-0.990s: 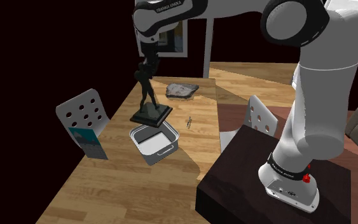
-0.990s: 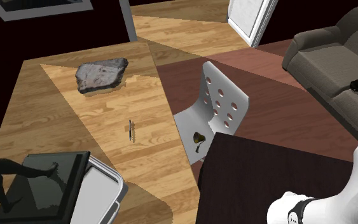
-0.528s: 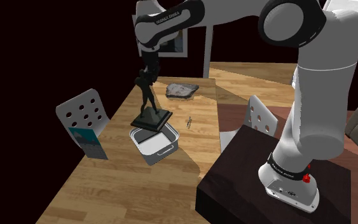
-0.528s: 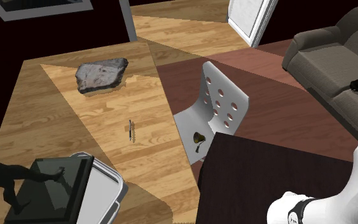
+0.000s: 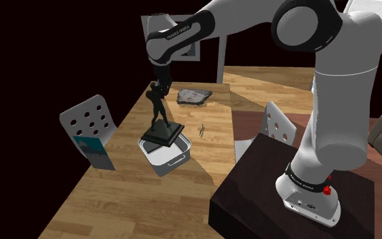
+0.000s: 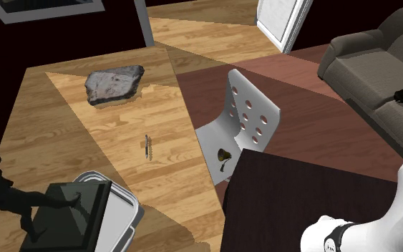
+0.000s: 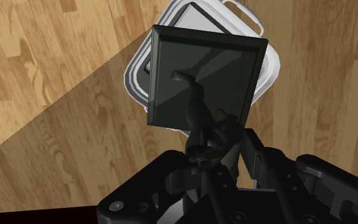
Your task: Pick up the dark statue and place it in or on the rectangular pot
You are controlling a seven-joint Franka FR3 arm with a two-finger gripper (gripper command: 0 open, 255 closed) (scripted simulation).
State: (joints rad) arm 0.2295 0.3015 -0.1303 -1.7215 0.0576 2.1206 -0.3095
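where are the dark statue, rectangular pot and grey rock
dark statue point(image 5: 161, 134): shoulder view, on its square base.
rectangular pot point(image 5: 172, 151): shoulder view, on its bare inside.
grey rock point(image 6: 114, 82): second exterior view, on its top face.

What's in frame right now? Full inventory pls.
dark statue: 1, near-black, held by its top, base over the pot
rectangular pot: 1, light grey, on the table under the statue
slab: 1, rough grey, far end of the table
pen-like thing: 1, small, dark, on the table between slab and pot
table: 1, wood
chairs: 2, white with holes, one on each side of the table
sofa: 1, grey-brown, second exterior view's right
stand: 1, dark box, shoulder view's lower right
arm: 1, white, dark joints
claw: 1, black, shut on the statue
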